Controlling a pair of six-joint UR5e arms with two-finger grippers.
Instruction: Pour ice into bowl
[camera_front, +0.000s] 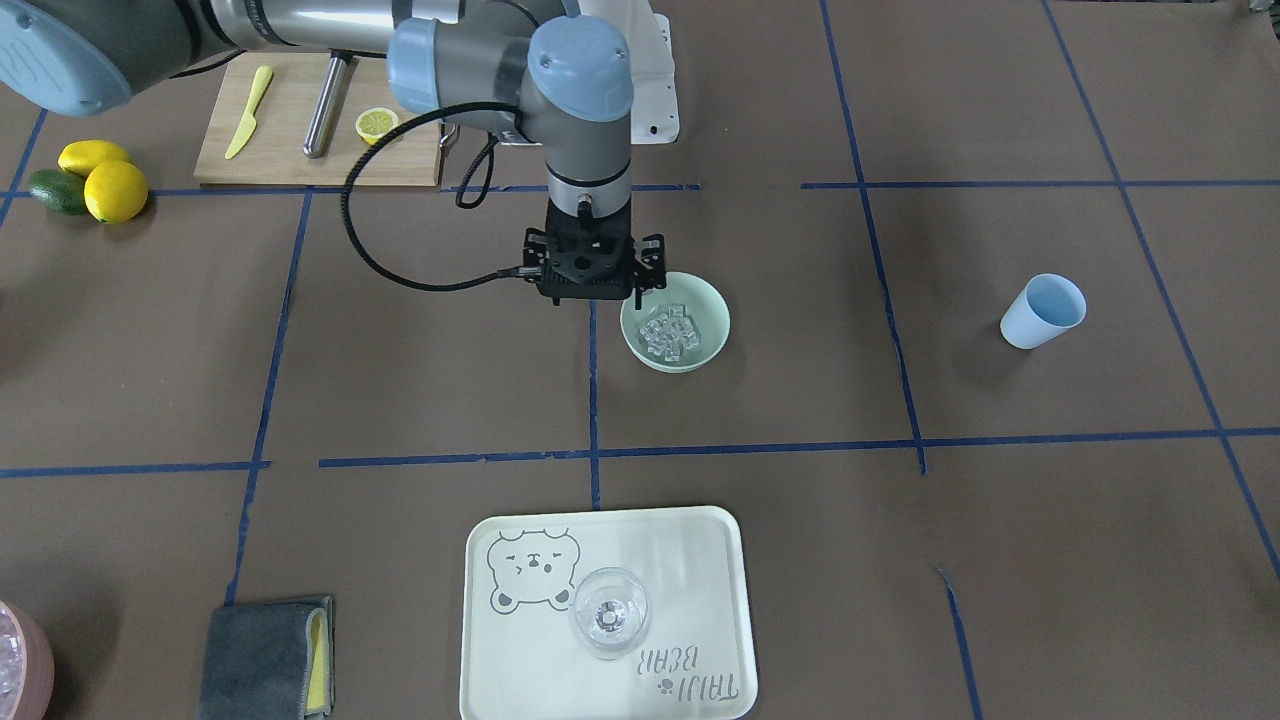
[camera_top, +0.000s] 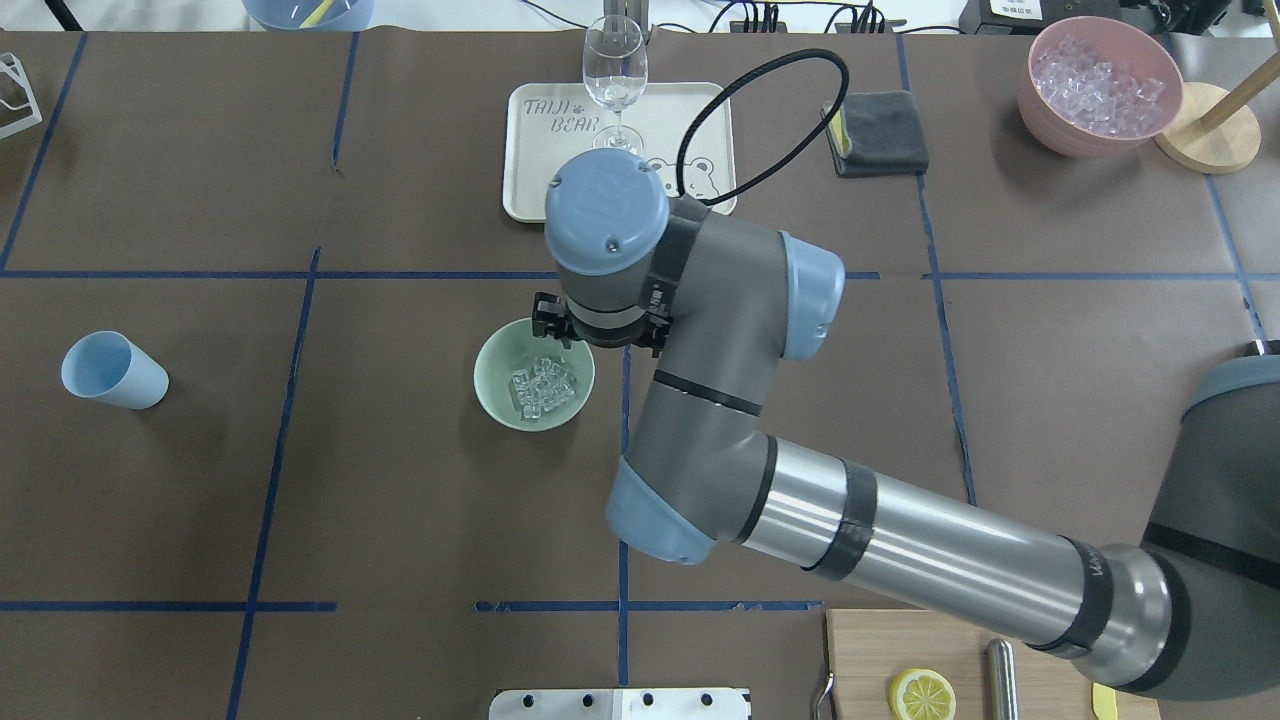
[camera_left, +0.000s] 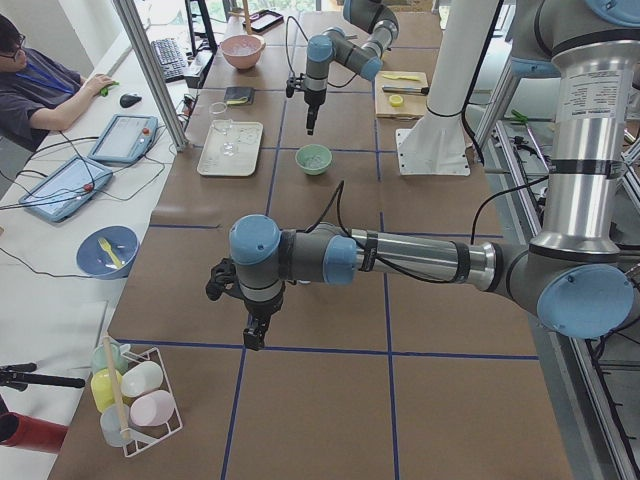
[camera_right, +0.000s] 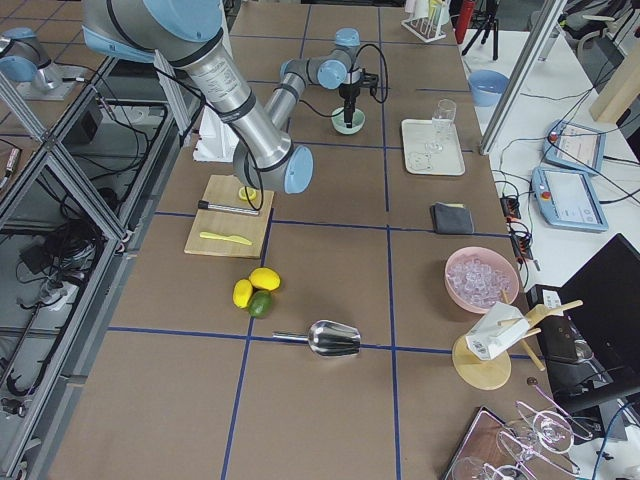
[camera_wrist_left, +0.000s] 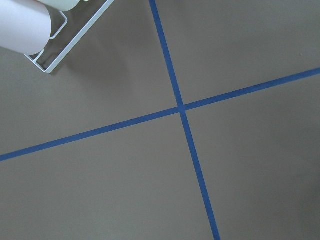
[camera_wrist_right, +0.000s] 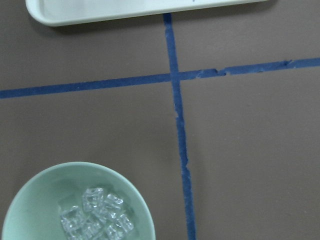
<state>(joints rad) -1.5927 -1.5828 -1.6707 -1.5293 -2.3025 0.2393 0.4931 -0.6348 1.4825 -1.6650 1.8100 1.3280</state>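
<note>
The ice (camera_front: 670, 332) lies heaped in the bottom of the pale green bowl (camera_front: 712, 318), which stands near the middle of the counter (camera_front: 400, 380). Judged from that, the pour itself looks done. The blue cup (camera_front: 1042, 311) is well apart from the bowl, toward the counter's left end, with no cubes showing in it. It was probably the pouring vessel, now set out of the way. The right arm hangs with its wrist pointing straight down, above the counter and just beside the bowl's rim rather than over the ice. That suits an arm clear of the bowl. The right gripper (camera_left: 310, 125) shows only small and far in the side view, but its jaws stand open. The left gripper (camera_left: 255, 338) hovers over bare counter near the left end, apparently parked. Its jaws are also open.
</note>
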